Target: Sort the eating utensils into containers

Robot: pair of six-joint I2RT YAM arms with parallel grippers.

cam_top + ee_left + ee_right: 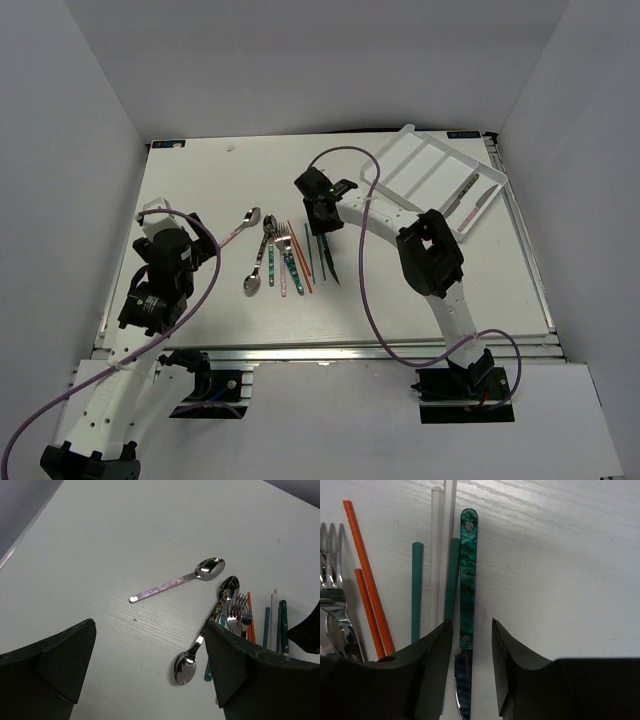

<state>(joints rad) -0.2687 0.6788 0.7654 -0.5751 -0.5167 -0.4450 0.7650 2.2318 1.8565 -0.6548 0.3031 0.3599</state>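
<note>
— Step in hand, would you say?

— Picking up one utensil, I judge. The right pincer (471, 630) hangs over the teal-handled knife (468, 570). Its fingers (432, 670) are apart, one on each side where handle meets blade, with a gap showing on both sides. Nothing is clamped.

— And the left?

— The left pincer (150, 660) is spread wide and empty above the table (125, 540), near the pink-handled spoon (175, 582).

— Where does the knife lie?

— Flat on the table, at the right edge of the utensil cluster and just beside a green chopstick (453, 570). The tray (430, 140) sits well apart, at the far right.

— Which way does it point?

— Its long axis runs near to far, leaning a little, parallel to the chopsticks. In the right wrist view the handle end lies toward the top and the blade runs under the pincer. The blade end is nearer the arms.

— Next move?

— Closing across the knife's narrow width without catching that chopstick. Then lifting, carrying it far-right, and turning it to match a compartment's length.
</note>
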